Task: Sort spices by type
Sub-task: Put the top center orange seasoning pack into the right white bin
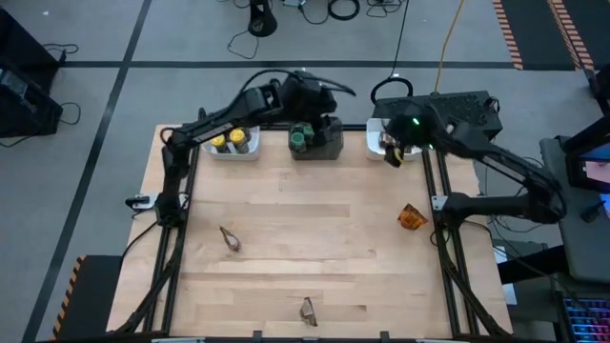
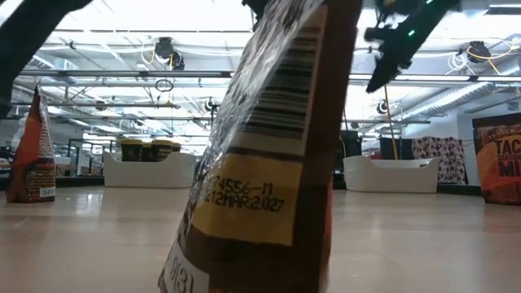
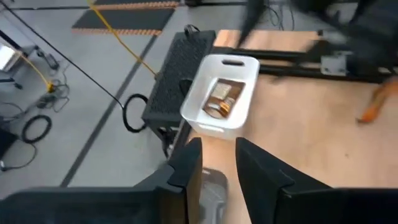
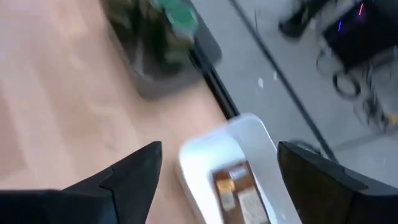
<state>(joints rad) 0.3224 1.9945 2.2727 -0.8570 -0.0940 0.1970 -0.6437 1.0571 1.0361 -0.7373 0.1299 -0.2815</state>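
Note:
The spices are sorted into three bins along the far edge. Yellow-lidded jars [image 1: 233, 140] stand in the left white bin [image 1: 250, 154]. Green-lidded jars [image 1: 301, 138] stand in the dark grey bin [image 1: 329, 143]. Brown packets [image 3: 221, 99] lie in the right white bin [image 3: 231, 61]. Three more packets sit on the table: one at the right [image 1: 412, 217], one at the left [image 1: 229, 238] and one near the front [image 1: 308, 310]. My left gripper [image 3: 219, 146] hangs above the grey bin, narrowly open and holding nothing. My right gripper [image 4: 217, 180] hovers wide open over the right white bin [image 4: 255, 134].
In the low view, the front packet [image 2: 269, 163] stands right before the camera and hides the table's middle. Black frame rails [image 1: 186, 210] run along the table's left and right sides. Bare wood lies between the loose packets.

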